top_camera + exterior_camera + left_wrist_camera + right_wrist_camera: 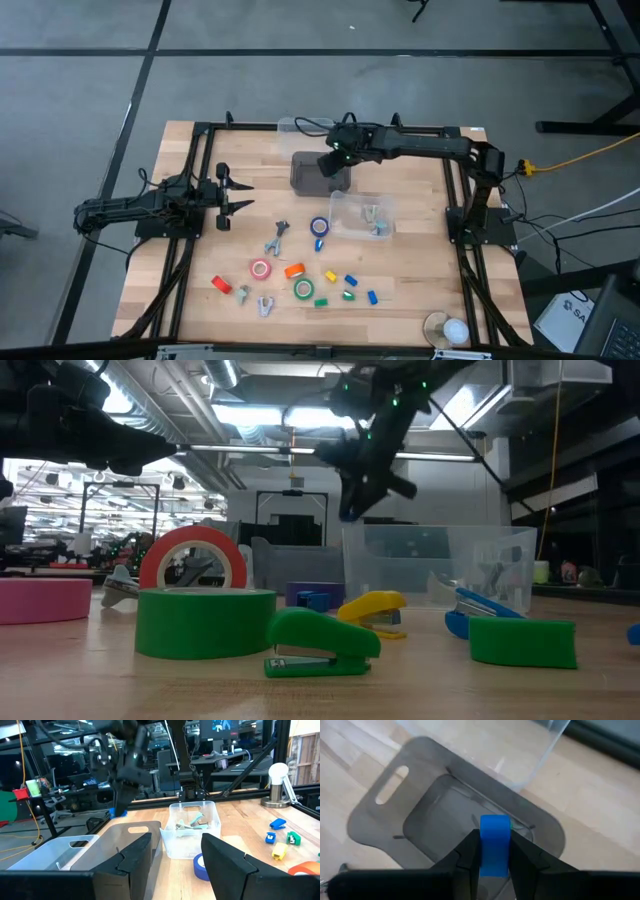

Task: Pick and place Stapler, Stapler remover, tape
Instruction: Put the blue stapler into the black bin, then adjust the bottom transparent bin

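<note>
The right tool (494, 851) is hanging over the grey bin (455, 810) at the far side of the counter (410, 285), pinching a small blue stapler (494, 845) between its two dark fingers (466, 854). The grip seems to be across the stapler's narrow sides, probably so that it can be let go cleanly, and it is being held above the bin's open mouth, clear of the walls, which suggests a drop rather than a set-down. From the right wrist the stapler's long axis is running along the fingers, one end pointing out past the tips toward the bin floor; which end that is cannot be told. The left tool (232, 193) is waiting at the left edge of the counter, fingers spread and holding nothing. A clear bin (362, 217) just beside the grey one is already holding pale metal pieces, so sorting by kind looks to be the plan. The tape rolls (262, 269) are mostly lying flat and scattered near the front, with a green stapler (320, 644) among them.
</note>
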